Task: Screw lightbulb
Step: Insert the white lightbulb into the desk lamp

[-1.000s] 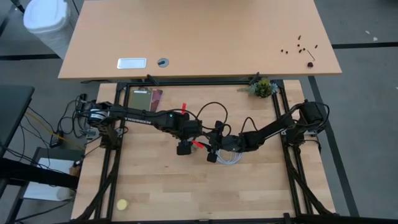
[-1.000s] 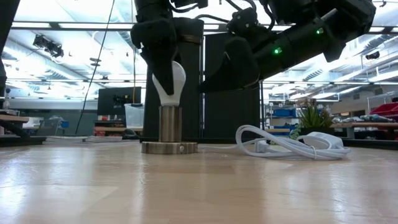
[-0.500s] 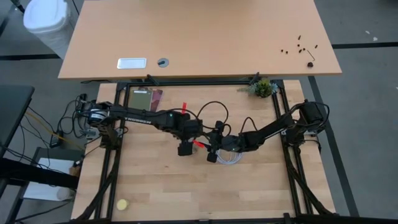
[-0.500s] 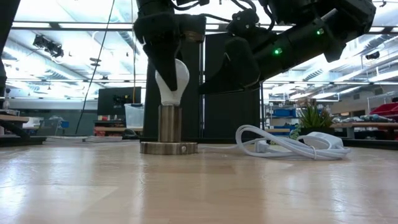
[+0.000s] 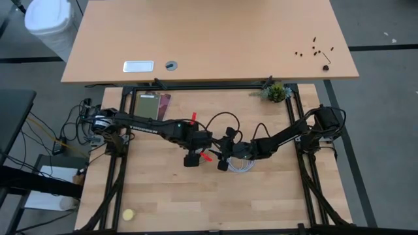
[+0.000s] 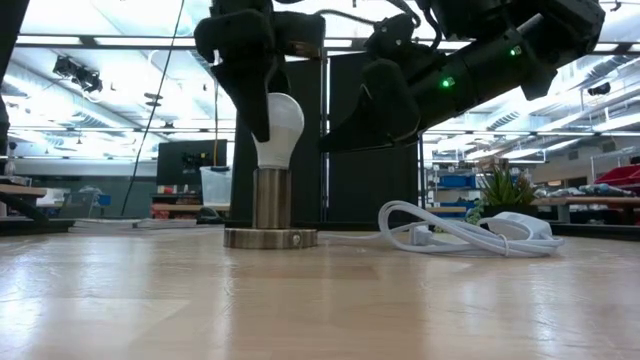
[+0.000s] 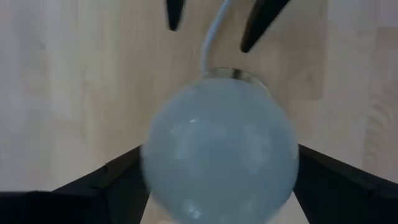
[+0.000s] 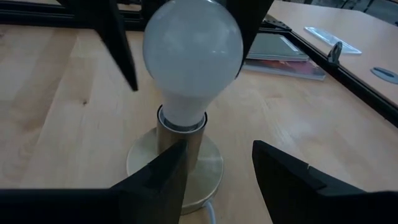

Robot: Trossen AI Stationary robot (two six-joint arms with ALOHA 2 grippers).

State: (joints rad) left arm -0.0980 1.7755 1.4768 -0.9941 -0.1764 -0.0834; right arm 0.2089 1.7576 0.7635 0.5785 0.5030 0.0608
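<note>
The white lightbulb stands upright with its screw base in the silvery socket, which rests on its round foot on the wooden table. My left gripper hangs above it, pointing steeply down and open, a finger on either side of the bulb's globe. My right gripper comes in low from the table's right. Its fingers are apart at about the height of the bulb's lower part, and the white cable runs below them. My left gripper has one finger standing clear of the bulb's globe. The other lies close by the globe's far side, and I cannot tell whether it touches. My right gripper has one finger in front of the socket's column. I cannot tell whether either finger touches the socket.
A coiled white cable with a plug lies to the right of the socket. A small plant stands at the far right, flat cards lie at the far left, and a yellow blob sits at the near left.
My left gripper has drawn slightly up and toward the table's near left. Its finger has come off the front of the bulb, so more of the globe now shows. The bulb stays upright in the socket.
</note>
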